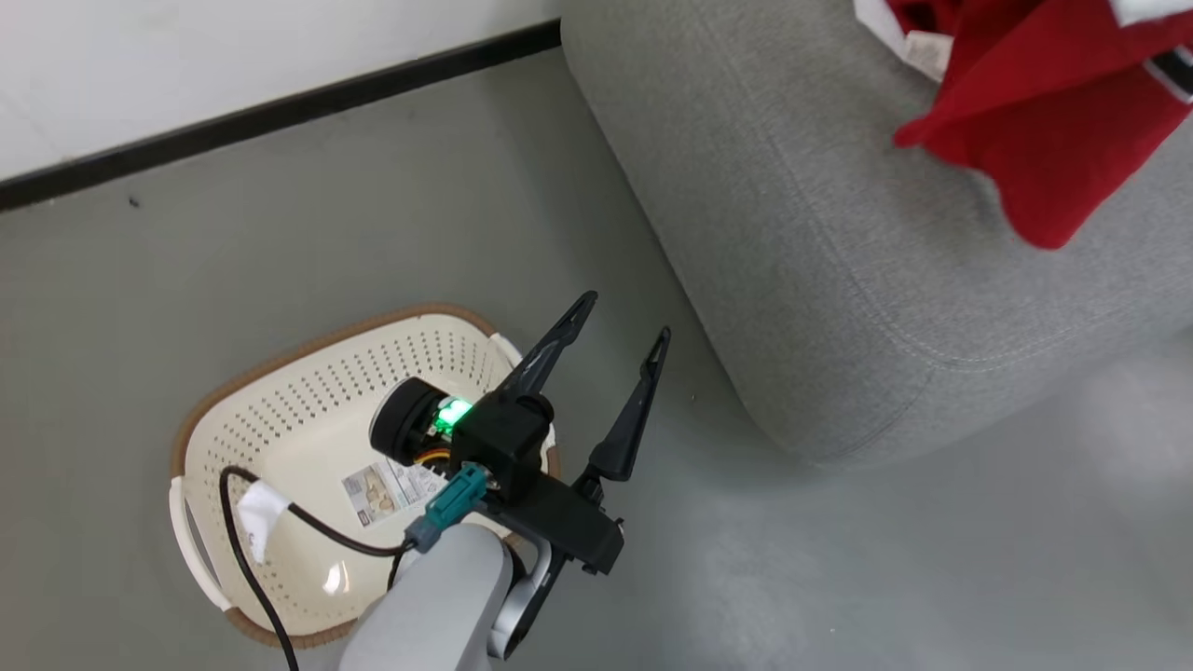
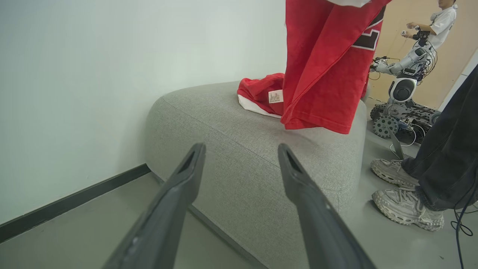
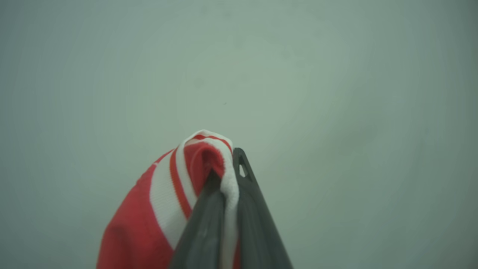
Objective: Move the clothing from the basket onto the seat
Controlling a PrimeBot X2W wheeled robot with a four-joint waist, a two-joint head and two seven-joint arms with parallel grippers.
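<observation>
The cream basket (image 1: 308, 391) stands on the floor at lower left, holding only a label sticker. My left gripper (image 1: 623, 321) hovers over its right rim, open, nothing between its fingers (image 2: 179, 194). Red clothing (image 1: 1035, 102) hangs over the grey seat (image 1: 820, 242) at upper right. In the left wrist view one red garment (image 2: 325, 63) dangles above the seat (image 2: 239, 157), its hem near the cushion, and another (image 2: 259, 93) lies crumpled behind it. My right gripper (image 3: 227, 164) is shut on the clothing's red-and-white striped edge (image 3: 179, 179).
A person's legs and grey sneakers (image 2: 407, 205) stand at the seat's right end. Another wheeled robot (image 2: 403, 97) with a person behind it is farther back. A white wall with a dark skirting strip (image 1: 280, 107) borders the grey floor.
</observation>
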